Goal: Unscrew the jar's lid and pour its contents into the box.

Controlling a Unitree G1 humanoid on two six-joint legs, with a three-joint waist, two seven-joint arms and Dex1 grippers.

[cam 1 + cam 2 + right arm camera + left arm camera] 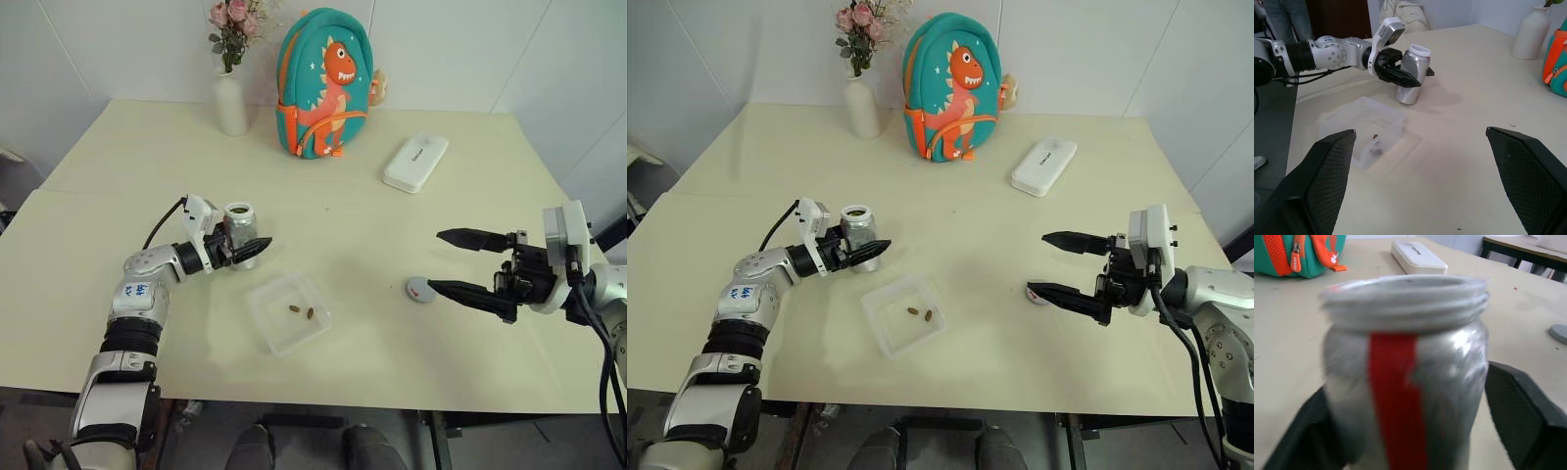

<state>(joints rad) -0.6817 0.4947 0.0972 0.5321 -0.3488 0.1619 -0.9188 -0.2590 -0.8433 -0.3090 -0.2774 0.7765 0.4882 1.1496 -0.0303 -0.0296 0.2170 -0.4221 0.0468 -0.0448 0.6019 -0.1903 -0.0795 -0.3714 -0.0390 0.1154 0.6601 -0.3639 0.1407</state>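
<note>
Two tiny brown beans (302,311) are seen from the left eye, lying inside the shallow see-through plastic box (266,323) on the pale surface (372,235). The small silver jar with the red stripe (240,229) is stood upright just beside the box, its mouth open. The left gripper (253,249) is placed around the jar, with its black fingers apart on both sides. The small round grey lid (420,289) is laid flat, next to the right gripper (438,259), whose fingers are spread wide and hold nothing.

In the left wrist view, the jar (1403,377) is shown between the fingers (1520,411).

In the right wrist view, the box (1364,129) is seen near the jar.
</note>
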